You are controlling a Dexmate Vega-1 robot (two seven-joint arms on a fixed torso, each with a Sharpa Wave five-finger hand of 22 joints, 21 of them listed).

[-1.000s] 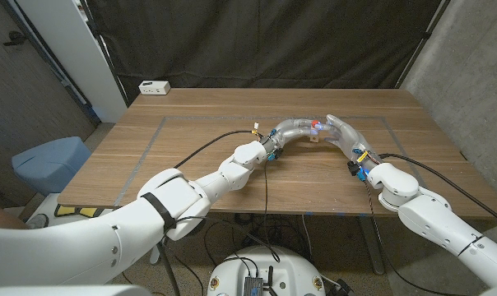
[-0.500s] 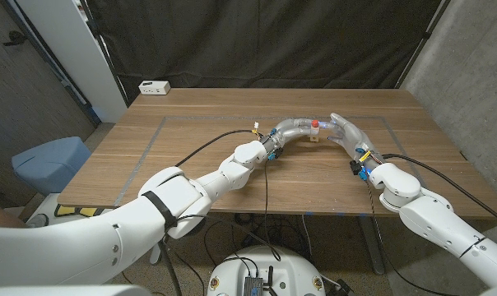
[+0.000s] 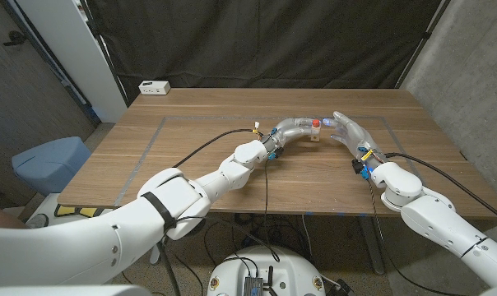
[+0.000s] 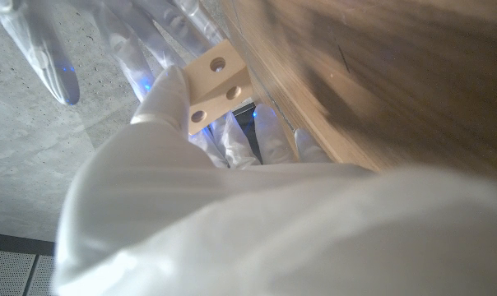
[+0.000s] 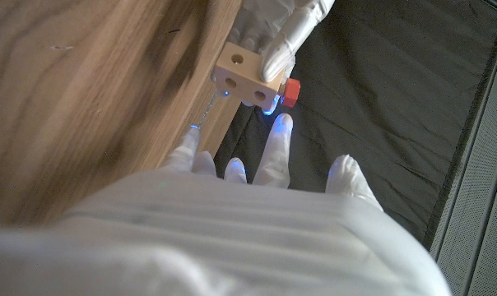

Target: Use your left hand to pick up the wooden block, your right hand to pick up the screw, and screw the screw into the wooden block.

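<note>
My left hand (image 3: 294, 129) grips the block (image 5: 242, 76) above the surface (image 3: 191, 156): light, stiff wood, best held by its sides. The screw (image 5: 290, 91) sits in it; my right hand (image 3: 347, 131) is spread, released.

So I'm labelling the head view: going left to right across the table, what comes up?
White box at the far left corner → left hand → wooden block with the red-headed screw → right hand.
</note>
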